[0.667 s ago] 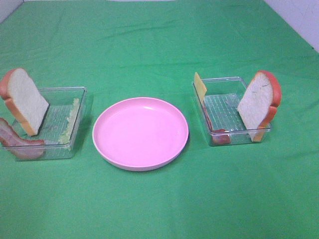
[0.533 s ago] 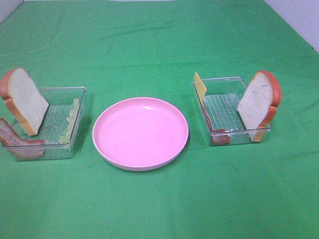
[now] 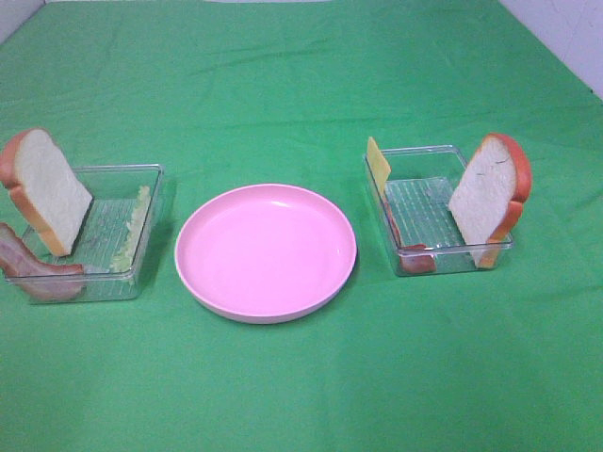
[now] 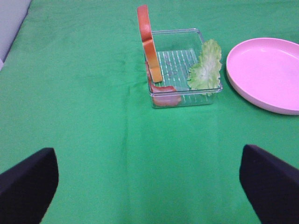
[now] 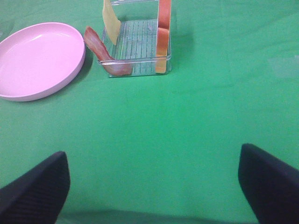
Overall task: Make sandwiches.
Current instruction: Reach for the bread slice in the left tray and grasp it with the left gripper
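Green cloth covers the counter (image 3: 301, 85), and the sandwich parts sit unassembled in two clear trays. Straight ahead of the left tool (image 4: 149, 186), well apart from it, the left bread slice (image 4: 149, 44) stands on edge along the outer side of the left tray (image 4: 187, 100). The left bacon strip (image 4: 163, 93) curls at its base by the near wall, and a lettuce leaf (image 4: 205, 67) leans on the plate-side wall. Ahead of the right tool (image 5: 149, 186), the right tray (image 5: 140, 60) holds the right bread slice (image 5: 162, 37) upright on its outer side. A cheese square (image 5: 111, 21) leans opposite, and the right bacon strip (image 5: 103, 53) pokes over the plate-side wall. A pink plate (image 3: 266, 252) lies between the trays, ahead and inward of each tool. Both tools stand spread wide, gripping nothing.
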You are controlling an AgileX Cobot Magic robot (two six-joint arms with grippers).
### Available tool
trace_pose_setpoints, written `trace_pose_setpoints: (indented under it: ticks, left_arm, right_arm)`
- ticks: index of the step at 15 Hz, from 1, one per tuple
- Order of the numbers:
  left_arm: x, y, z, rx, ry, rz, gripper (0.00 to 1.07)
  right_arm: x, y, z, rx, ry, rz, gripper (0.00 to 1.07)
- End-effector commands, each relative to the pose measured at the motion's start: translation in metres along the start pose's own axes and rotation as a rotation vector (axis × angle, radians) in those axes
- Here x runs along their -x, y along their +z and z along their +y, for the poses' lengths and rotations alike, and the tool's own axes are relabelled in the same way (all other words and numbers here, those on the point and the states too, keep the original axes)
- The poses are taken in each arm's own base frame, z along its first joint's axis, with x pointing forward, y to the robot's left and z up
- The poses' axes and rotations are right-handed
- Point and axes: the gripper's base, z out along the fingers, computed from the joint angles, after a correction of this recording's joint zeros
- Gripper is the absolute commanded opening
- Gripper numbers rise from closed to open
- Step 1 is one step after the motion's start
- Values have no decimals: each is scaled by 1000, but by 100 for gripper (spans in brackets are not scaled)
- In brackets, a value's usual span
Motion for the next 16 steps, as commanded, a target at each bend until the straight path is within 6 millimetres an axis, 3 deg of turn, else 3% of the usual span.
trace_pose_setpoints:
  ticks: [1,5,6,8,9,11,13,15,16]
  left_arm:
    - [11,4,1,10,15,57,102]
    - [81,36,5,39,40,343,102]
    - [124,72,6,37,36,479,102]
    - [164,116,8,36,34,564,102]
    - [174,128,8,36,34,576,101]
    - [204,179,12,50,43,665,101]
    - [221,231,15,53,43,741,101]
    - [223,280,17,50,44,790,101]
    - [221,292,17,49,45,805,101]
  right_arm:
    - [-4,-2,0,-5,-16,-28,94]
    - [-4,-2,0,-5,-16,-28,94]
    - [-4,-2,0,-5,-16,-28,94]
    - [-4,-2,0,-5,-16,-28,94]
    - [-4,-2,0,-5,-16,-28,94]
    - [-4,-2,0,-5,-16,-28,94]
    - [-4,-2,0,-5,-16,-28,94]
    - [-4,-2,0,-5,-16,-28,94]
    - [-4,-2,0,-5,-16,-28,94]
